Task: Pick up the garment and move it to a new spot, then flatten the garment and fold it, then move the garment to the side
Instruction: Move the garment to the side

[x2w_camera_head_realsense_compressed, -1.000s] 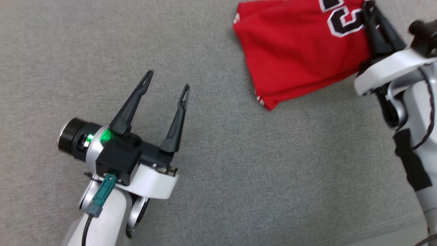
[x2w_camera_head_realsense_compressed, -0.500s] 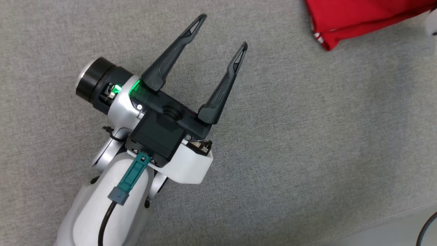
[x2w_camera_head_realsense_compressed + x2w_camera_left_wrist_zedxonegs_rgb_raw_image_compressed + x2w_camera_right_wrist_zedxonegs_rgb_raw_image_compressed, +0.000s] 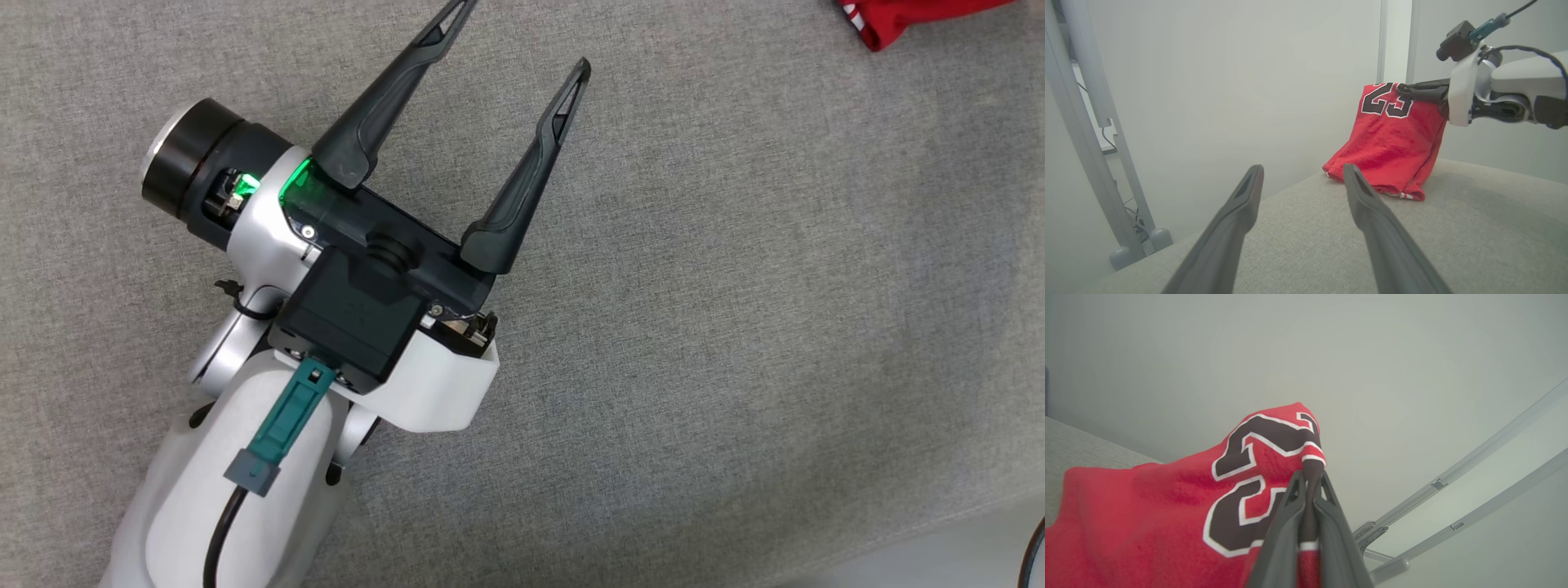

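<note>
Garment: the red knit jersey with a black, white-edged number 23 [image 3: 1392, 143] hangs by its upper edge, which is lifted off the grey fabric-covered worktop [image 3: 1474, 228]. Its lower end rests bunched on the worktop near the far edge.
Garment from the head view: a red corner with white trim [image 3: 898, 20] shows at the top right edge, well apart from the left arm.
Right gripper [image 3: 1401, 88]: the jaws are closed on the jersey. In the right wrist view a fold of the black, white-edged number itself sits pinched between the two dark fingers [image 3: 1284, 539].
Right arm: it reaches in level from the right of the left wrist view, and the cloth drapes down from the fingertips.
Left gripper [image 3: 521, 34]: the jaws are spread wide with nothing between them. It is over bare worktop and its fingers point toward the jersey – whether it touches the surface, I cannot tell.
Left wrist details: a green light [image 3: 298, 184] glows at the base of the fingers, and a teal plug [image 3: 282, 425] with a dark cable runs back along the pale forearm.
Surroundings: a plain pale wall [image 3: 1249, 81] stands behind the worktop, with grey metal frame posts [image 3: 1094, 143] at the left of the left wrist view.
</note>
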